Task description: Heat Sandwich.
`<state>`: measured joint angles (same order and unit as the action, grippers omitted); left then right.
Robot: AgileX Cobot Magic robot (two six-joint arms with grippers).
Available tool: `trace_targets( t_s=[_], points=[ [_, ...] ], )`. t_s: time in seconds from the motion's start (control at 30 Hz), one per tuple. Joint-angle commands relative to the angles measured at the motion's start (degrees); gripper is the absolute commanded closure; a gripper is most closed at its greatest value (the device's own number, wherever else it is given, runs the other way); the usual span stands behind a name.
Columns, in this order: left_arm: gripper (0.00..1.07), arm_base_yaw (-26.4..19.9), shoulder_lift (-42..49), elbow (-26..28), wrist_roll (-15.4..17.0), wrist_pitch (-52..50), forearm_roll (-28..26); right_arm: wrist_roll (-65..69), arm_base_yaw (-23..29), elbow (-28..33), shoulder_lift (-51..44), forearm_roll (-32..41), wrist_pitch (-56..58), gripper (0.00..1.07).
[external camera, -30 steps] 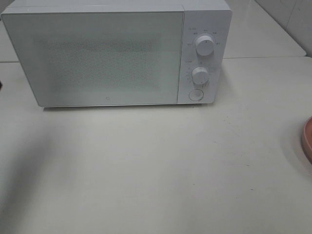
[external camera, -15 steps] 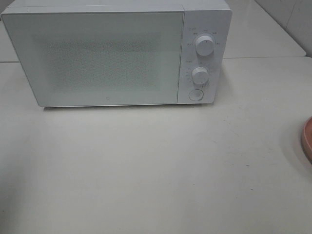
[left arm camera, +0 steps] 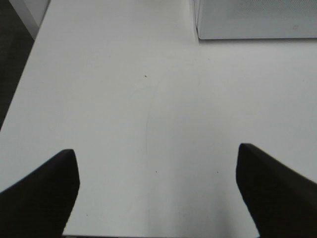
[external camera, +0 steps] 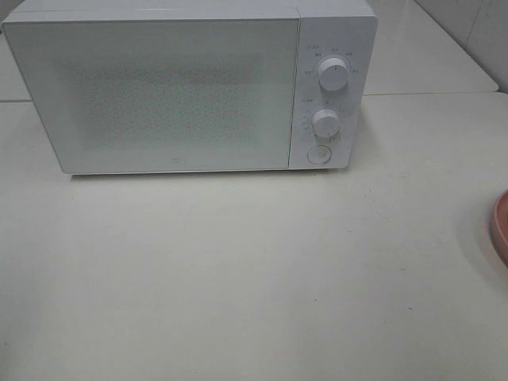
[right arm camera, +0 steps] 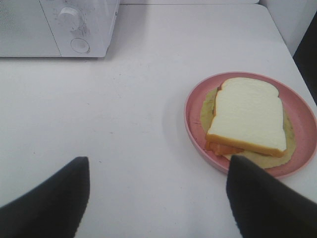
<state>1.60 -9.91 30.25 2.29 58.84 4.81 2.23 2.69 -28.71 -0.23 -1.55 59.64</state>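
Standing on the white bench at its far side is the microwave, door shut, its two knobs and round button at the right end of its front. Nothing has gone inside it yet, so the heating job looks barely begun. The sandwich lies on a round pink plate off to the right; from the high camera only a sliver of that plate's rim shows at the right edge, and the sandwich itself is out of that view. The right gripper hangs with its jaws spread wide and nothing between them, and the sandwich sits ahead of it and to its right, near but not touching. The bread's longer side runs roughly from the near rim of the plate towards the far rim, leaning slightly, with an orange layer peeking out at the near corner. The left gripper is likewise wide apart and empty, over bare bench with only a corner of the microwave ahead of it, well apart from the plate. My guess is that the right arm is plainly the nearer one for the food, while the left is better placed for the door
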Motion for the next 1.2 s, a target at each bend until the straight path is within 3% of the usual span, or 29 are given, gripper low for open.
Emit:
trace_targets(
  t_s=[0.03, 0.23, 0.67, 0.83, 1.2],
  points=[
    [0.28, 0.0, 5.16, -0.86, 1.55, 0.34, 1.43, 0.46, 0.17, -0.06, -1.49, -0.23, -0.23, 0.33],
    [0.29, 0.0, 11.69, -2.01, 2.35, 0.74, 1.43, 0.46, 0.17, -0.06, -1.49, -0.23, -0.23, 0.33],
    [0.29, 0.0, 11.46, -2.01, 0.8, 0.8, 0.63, 0.46, 0.17, -0.06, -1.2, -0.23, -0.23, 0.33],
    [0.29, 0.0, 11.46, -2.06, -1.72, 0.69, -1.89, 0.46, 0.17, -0.06, -1.2, -0.23, -0.23, 0.33],
    [0.29, 0.0, 11.46, -2.06, -1.49, 0.69, -1.89, 0.46, 0.17, -0.06, -1.2, -0.23, -0.23, 0.33]
  ],
)
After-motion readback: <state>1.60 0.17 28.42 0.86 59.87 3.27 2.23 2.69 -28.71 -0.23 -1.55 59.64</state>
